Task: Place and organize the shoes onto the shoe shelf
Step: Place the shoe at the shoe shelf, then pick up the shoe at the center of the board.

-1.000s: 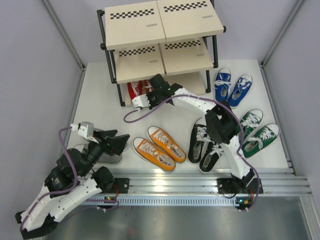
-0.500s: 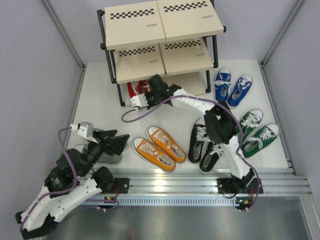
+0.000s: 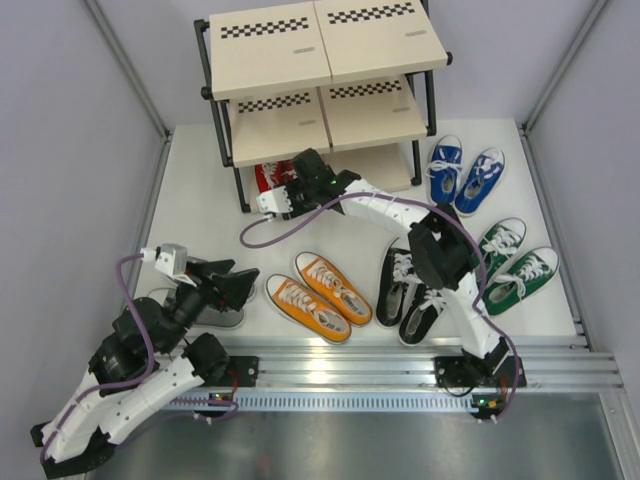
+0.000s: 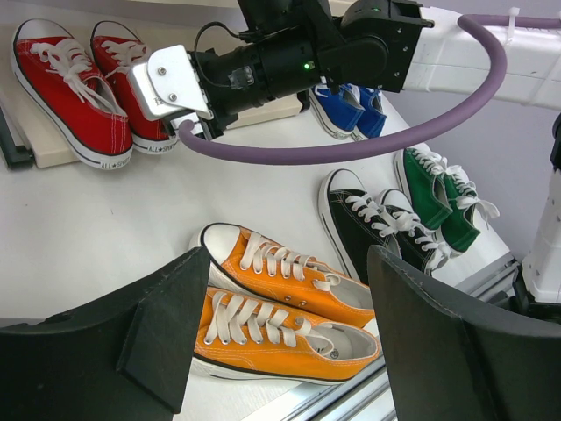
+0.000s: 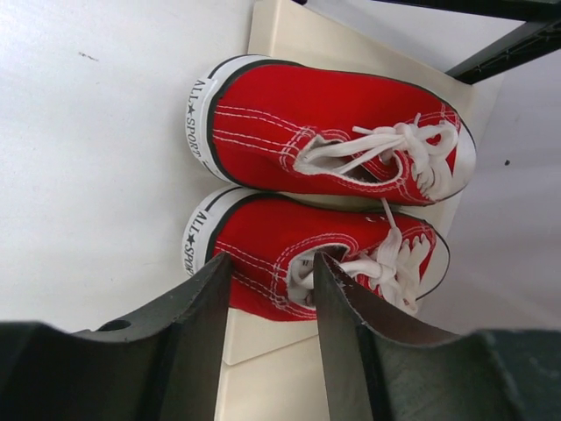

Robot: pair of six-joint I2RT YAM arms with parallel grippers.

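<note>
White table (image 3: 200, 210), shoe shelf (image 3: 270, 72) at its far edge: red shoes (image 5: 333, 153) lie on the bottom board (image 5: 289, 35), heels nearward, just under the right gripper (image 5: 273, 267), its fingers half spread; the wide-spread left gripper (image 4: 287, 263) is farther off.

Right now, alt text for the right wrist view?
Two red shoes lie side by side on a beige shelf board, heels left, toes right. The right gripper is open at the bottom edge, its dark fingers apart, with the lower shoe's side showing between them.
</note>
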